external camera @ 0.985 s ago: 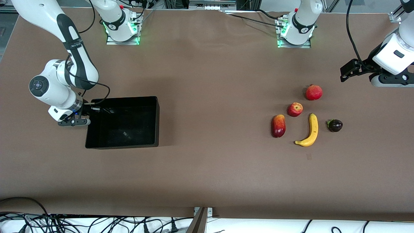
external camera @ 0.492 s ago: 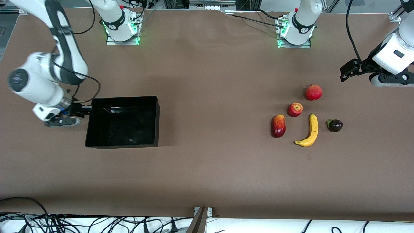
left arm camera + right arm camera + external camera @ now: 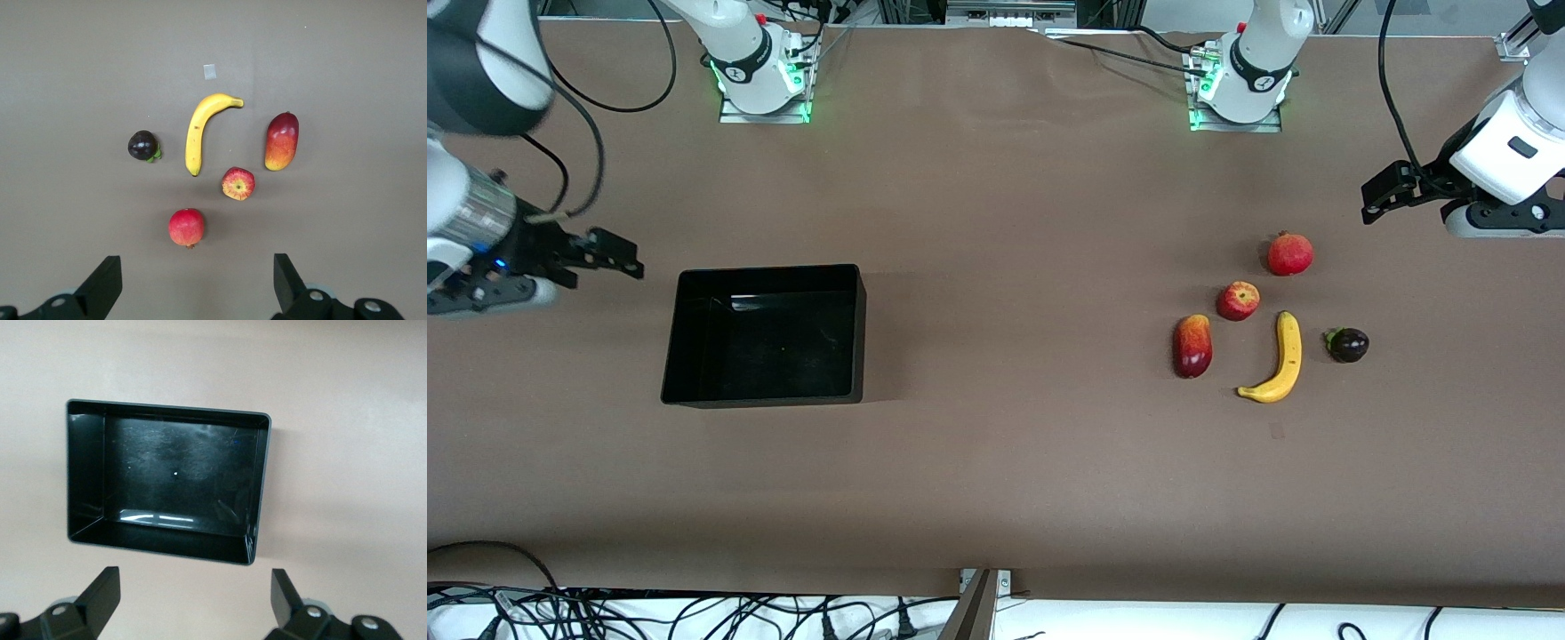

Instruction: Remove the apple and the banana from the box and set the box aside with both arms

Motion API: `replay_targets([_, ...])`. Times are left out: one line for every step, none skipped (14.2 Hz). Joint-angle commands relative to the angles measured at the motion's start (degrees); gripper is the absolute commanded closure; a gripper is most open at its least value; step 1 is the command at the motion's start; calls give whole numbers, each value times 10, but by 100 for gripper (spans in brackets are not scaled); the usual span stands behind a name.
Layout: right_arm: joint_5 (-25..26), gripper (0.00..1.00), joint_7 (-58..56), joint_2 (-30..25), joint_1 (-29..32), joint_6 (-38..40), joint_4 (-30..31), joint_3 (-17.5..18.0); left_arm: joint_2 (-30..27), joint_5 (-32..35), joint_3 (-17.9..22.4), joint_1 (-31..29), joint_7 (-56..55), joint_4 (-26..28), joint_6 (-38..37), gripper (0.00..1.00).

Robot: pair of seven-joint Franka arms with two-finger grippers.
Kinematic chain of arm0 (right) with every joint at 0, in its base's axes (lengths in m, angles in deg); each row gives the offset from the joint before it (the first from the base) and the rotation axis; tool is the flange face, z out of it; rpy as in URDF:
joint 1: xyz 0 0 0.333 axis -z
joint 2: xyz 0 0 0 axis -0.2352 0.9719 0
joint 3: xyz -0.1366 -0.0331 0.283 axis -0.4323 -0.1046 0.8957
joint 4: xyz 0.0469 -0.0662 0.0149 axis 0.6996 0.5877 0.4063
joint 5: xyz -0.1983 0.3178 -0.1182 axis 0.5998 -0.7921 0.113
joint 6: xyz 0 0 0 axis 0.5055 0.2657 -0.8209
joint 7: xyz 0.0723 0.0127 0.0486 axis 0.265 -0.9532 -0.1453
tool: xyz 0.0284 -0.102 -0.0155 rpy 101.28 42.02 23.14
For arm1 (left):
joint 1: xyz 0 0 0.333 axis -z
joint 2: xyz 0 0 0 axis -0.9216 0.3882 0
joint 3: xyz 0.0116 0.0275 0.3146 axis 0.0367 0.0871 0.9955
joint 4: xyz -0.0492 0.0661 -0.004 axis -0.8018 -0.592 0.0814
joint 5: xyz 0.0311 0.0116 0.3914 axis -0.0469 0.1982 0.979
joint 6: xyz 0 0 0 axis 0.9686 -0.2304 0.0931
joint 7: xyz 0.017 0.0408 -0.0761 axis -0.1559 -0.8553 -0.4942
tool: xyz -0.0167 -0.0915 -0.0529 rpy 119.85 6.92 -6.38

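Note:
The black box point(image 3: 860, 333) stands empty on the table toward the right arm's end; it also shows in the right wrist view point(image 3: 261, 487). My right gripper point(image 3: 615, 254) is open and empty, up in the air beside the box, clear of its wall point(image 3: 193, 590). The banana point(image 3: 1282, 360), apple point(image 3: 1238, 300), mango point(image 3: 1192, 346), pomegranate point(image 3: 1290, 254) and dark purple fruit point(image 3: 1348, 345) lie together toward the left arm's end. My left gripper point(image 3: 1383, 197) waits open and empty above the table beside the pomegranate point(image 3: 186, 227); its view point(image 3: 195, 273) shows the banana point(image 3: 200, 130) and apple point(image 3: 238, 183).
A small pale tape mark point(image 3: 1277, 430) lies on the table nearer to the front camera than the banana. The arm bases point(image 3: 760, 80) stand along the table's back edge. Cables point(image 3: 649, 613) hang below the front edge.
My right gripper has left the box's wall, risen and drawn away toward the right arm's end of the table. The box, the fruits and the left arm have not moved.

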Motion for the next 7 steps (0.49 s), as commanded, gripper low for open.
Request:
replay_targets([19, 0, 12, 5, -1, 65, -48, 2, 5, -9, 1, 3, -5, -15, -15, 0])
replay_targets([20, 0, 15, -3, -2, 83, -47, 3, 5, -9, 1, 3, -5, -15, -15, 0])
replay_targets([29, 0, 22, -19, -2, 89, -40, 6, 5, -9, 1, 3, -5, -15, -15, 0])
replay_targets([39, 0, 24, -32, -2, 87, -26, 8, 5, -9, 1, 3, -4, -15, -15, 0])
replay_targets([39, 0, 26, -43, -2, 89, -16, 10, 5, -9, 1, 3, -5, -15, -15, 0])
replay_targets([39, 0, 25, -47, -2, 87, -13, 10, 5, -9, 1, 3, -4, -15, -15, 0])
replay_targets([40, 0, 14, -46, -2, 88, -16, 12, 5, -9, 1, 3, -5, -15, -15, 0])
